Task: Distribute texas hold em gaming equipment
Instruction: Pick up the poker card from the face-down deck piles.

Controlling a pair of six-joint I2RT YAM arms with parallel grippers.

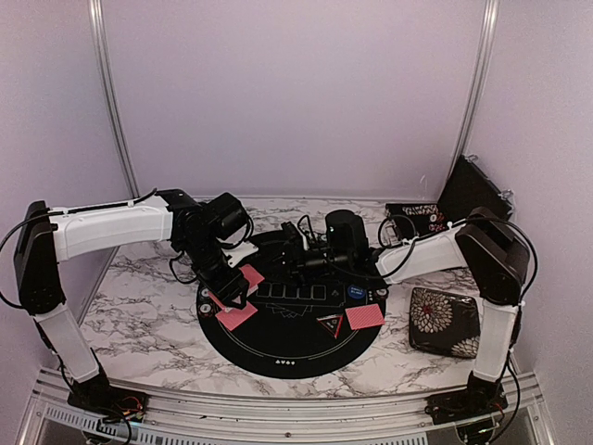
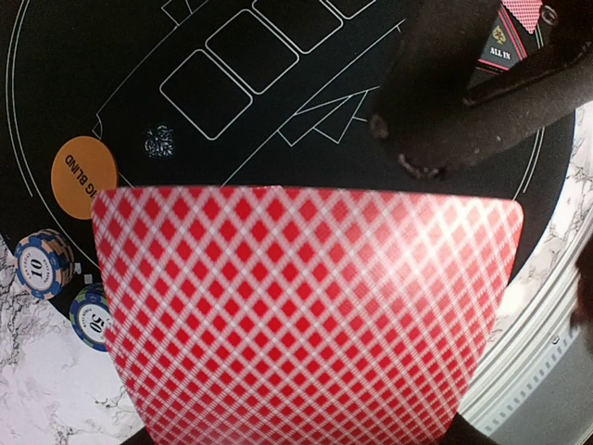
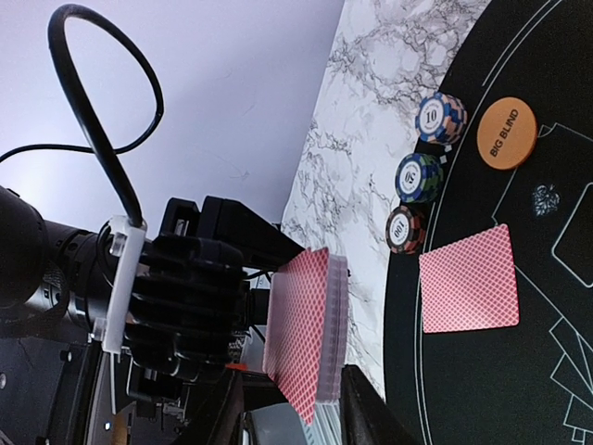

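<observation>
My left gripper [image 1: 232, 283] is shut on a deck of pink-red-backed playing cards [image 2: 306, 315] and holds it above the left side of the black mat [image 1: 287, 357]. The right wrist view shows this deck [image 3: 306, 334] on edge between the two fingers of my left gripper. My right gripper is open. One card [image 3: 470, 278] lies face down on the mat, and another card [image 1: 364, 317] lies at the right. Three chip stacks [image 3: 417, 176] and an orange button [image 3: 507, 133] sit at the mat's left edge.
A blue button [image 1: 355, 292] and a black triangle marker [image 1: 331, 324] lie on the mat's right half. A floral-patterned black case [image 1: 445, 320] rests on the marble table at the right, beside the right arm. The open lid [image 1: 473, 190] of another case behind it is at the right wall.
</observation>
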